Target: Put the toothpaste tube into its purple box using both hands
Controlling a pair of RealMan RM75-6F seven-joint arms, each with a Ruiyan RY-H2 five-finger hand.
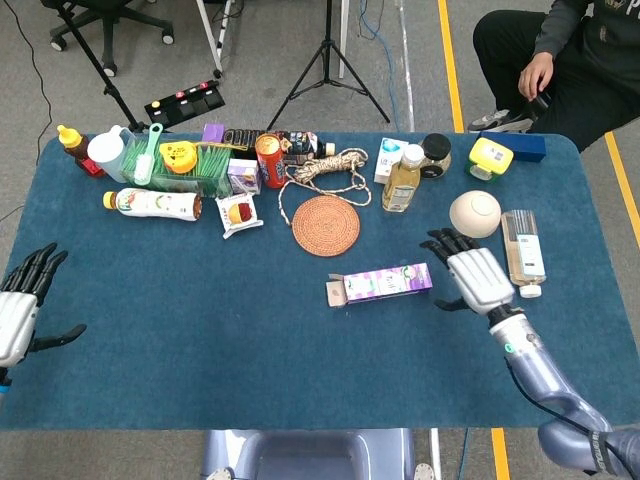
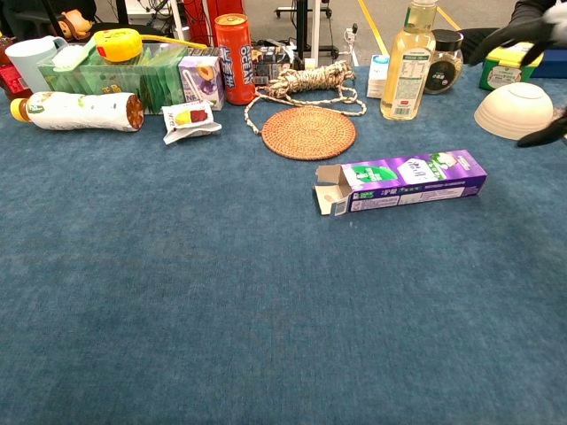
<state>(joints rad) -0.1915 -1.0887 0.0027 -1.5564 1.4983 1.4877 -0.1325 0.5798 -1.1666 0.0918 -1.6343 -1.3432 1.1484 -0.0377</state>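
Note:
The purple toothpaste box (image 1: pixel 380 285) lies flat on the blue table, its end flap open at the left; the chest view shows the same box (image 2: pixel 403 180). No separate toothpaste tube shows, and the inside of the box is hidden. My right hand (image 1: pixel 476 279) hovers open just right of the box, not touching it. Only its dark fingers (image 2: pixel 518 34) reach into the chest view, at the top right edge. At the table's left front edge my left hand (image 1: pixel 18 312) is open and holds nothing.
A woven coaster (image 1: pixel 326 224) and a coiled rope (image 1: pixel 327 170) lie behind the box. A bowl (image 1: pixel 474 212) and a flat bottle (image 1: pixel 523 251) sit close to the right hand. Bottles, cans and a green basket (image 1: pixel 190 165) line the back edge.

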